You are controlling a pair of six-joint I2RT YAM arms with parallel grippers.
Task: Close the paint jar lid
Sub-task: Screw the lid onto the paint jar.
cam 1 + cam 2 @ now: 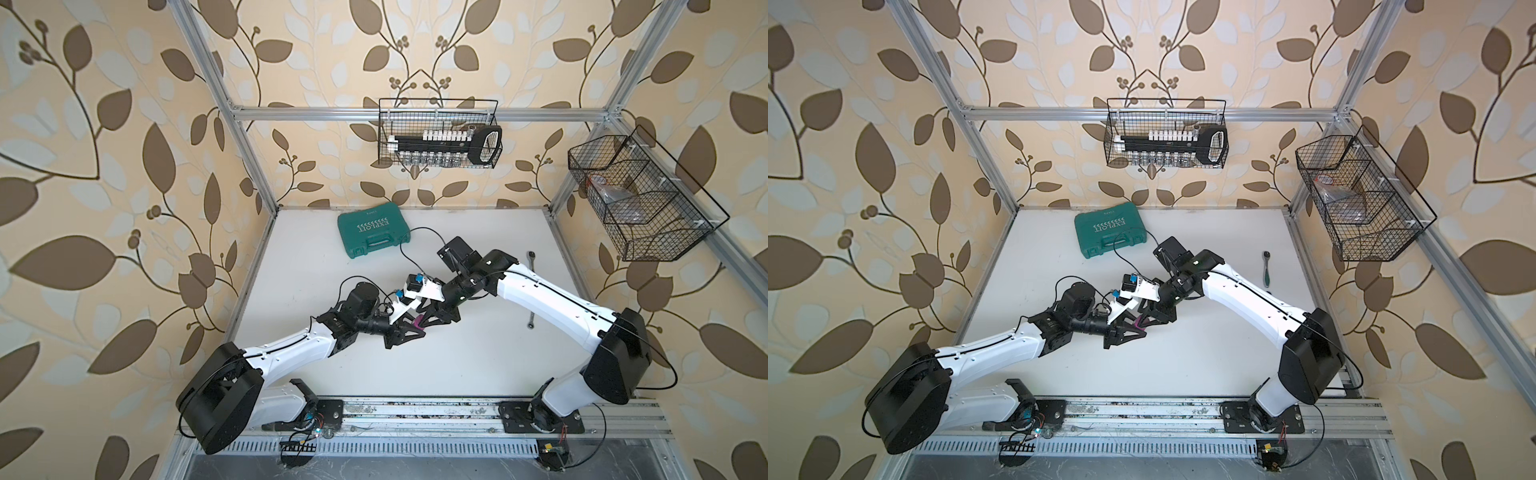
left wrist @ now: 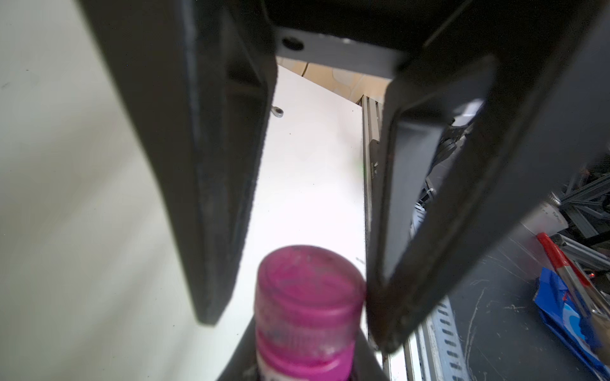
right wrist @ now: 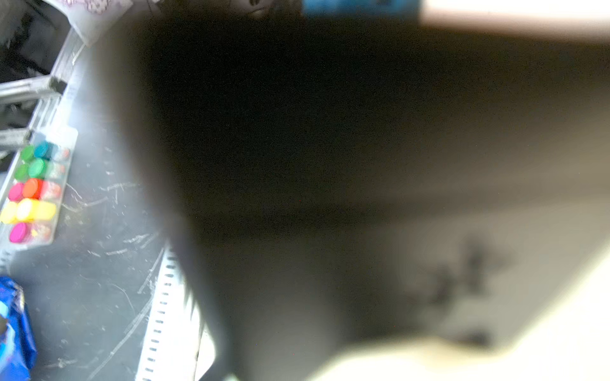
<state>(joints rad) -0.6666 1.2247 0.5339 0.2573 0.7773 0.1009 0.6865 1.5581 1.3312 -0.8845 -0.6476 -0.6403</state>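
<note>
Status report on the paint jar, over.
Left gripper shut on the paint jar. Right gripper open, fingers astride the lid, one touching. Lid sits on jar. Nothing in the way.

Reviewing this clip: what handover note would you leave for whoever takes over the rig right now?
Left pincer: shut on the paint jar.
Right pincer: open, jaws straddling the lid. One finger touches its side, with a gap at the other.
Done: the lid sits on the jar's mouth.
Left: clamp the lid and tighten it. Whether it is already tight cannot be told.
</note>
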